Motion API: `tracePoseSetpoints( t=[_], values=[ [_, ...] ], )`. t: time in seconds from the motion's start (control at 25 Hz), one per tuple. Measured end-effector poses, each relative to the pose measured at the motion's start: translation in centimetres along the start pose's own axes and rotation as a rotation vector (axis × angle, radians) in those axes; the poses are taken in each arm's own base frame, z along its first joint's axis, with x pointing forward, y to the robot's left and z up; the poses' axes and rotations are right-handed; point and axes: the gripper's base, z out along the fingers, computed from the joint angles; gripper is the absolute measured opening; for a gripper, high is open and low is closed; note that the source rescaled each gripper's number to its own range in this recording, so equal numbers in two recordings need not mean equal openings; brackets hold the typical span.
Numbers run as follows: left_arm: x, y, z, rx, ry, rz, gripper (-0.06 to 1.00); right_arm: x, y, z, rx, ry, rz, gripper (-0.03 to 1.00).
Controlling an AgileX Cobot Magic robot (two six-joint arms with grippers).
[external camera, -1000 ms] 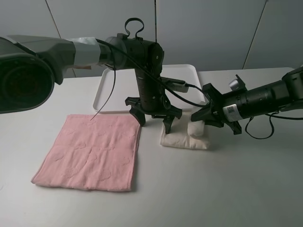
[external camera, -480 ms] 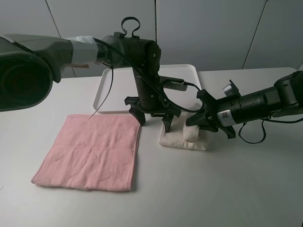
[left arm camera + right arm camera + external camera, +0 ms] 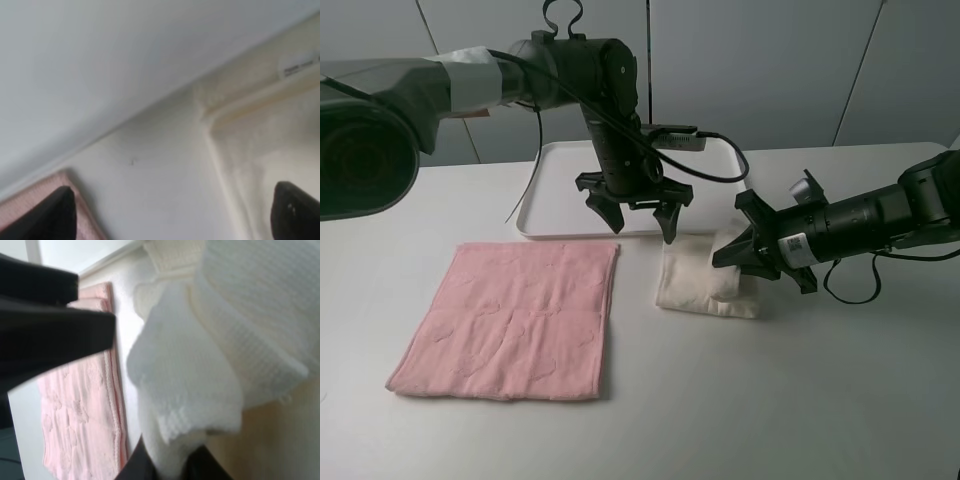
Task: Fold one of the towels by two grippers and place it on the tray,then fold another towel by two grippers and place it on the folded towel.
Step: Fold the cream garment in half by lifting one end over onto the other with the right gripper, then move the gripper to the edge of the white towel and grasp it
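Beside tray (image 3: 560, 190), right fingers (image 3: 728, 256) pinching cream towel (image 3: 695, 290), left fingers (image 3: 669, 220) spread empty, label (image 3: 299, 67) unreadable.

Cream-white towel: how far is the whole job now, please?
Done: the cream-white towel looks folded, but lies on the table beside the tray. In hand: the right jaws are shut on its raised edge; the left jaws hang open, empty. Left: place it on the tray, then fold the flat pink towel and stack it.
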Motion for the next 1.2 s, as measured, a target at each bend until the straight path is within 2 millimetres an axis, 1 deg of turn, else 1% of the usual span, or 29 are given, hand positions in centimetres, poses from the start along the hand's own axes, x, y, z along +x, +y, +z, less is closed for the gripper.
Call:
tracePoseSetpoints(
  t=[0.12, 0.16, 0.24, 0.32, 0.36, 0.48, 0.56, 0.76, 0.84, 0.96, 1.0, 1.08, 1.2],
  values=[
    [-1.0, 0.2, -1.6, 0.013, -0.059, 0.002, 1.0, -0.1, 0.0, 0.0, -0.005, -0.009, 0.009, 0.05],
    [-1.2, 0.2, -2.1, 0.018, -0.078, 0.005, 1.0, -0.2, 0.1, 0.0, -0.012, -0.018, 0.021, 0.08],
    [-1.7, 0.1, -2.9, 0.021, -0.109, 0.017, 1.0, -0.3, 0.3, 0.0, -0.031, -0.036, 0.043, 0.19],
    [-2.0, -0.1, -3.6, 0.026, -0.134, 0.028, 1.0, -0.3, 0.5, 0.1, -0.049, -0.044, 0.057, 0.33],
    [-2.0, -0.1, -3.8, 0.029, -0.142, 0.033, 1.0, -0.2, 0.7, 0.3, -0.055, -0.036, 0.054, 0.39],
    [-2.1, 0.1, -4.0, 0.05, -0.144, 0.029, 1.0, 0.7, 1.5, 1.1, -0.075, 0.003, 0.017, 0.47],
    [-2.2, 0.8, -4.1, 0.051, -0.145, 0.023, 1.0, 0.9, 2.1, 1.4, -0.105, 0.025, -0.008, 0.51],
    [-2.6, 3.0, -4.6, 0.095, -0.157, -0.031, 1.0, 0.6, 2.6, 1.0, -0.136, 0.017, -0.039, 0.73],
    [-2.7, 4.1, -5.0, 0.111, -0.164, -0.058, 1.0, 0.1, 2.9, 0.7, -0.143, 0.0, -0.052, 0.77],
    [-2.8, 5.2, -6.0, 0.122, -0.186, -0.07, 1.0, -0.8, 3.9, -0.1, -0.165, -0.04, -0.081, 0.78],
    [-2.8, 5.2, -6.3, 0.123, -0.192, -0.068, 1.0, -1.3, 4.2, -0.6, -0.16, -0.055, -0.097, 0.78],
    [-2.7, 5.2, -6.7, 0.125, -0.199, -0.063, 1.0, -2.1, 4.7, -1.6, -0.106, -0.069, -0.132, 0.78],
    [-2.7, 5.1, -6.8, 0.129, -0.201, -0.045, 1.0, -2.8, 4.2, -2.7, 0.025, -0.046, -0.162, 0.78]
  ],
)
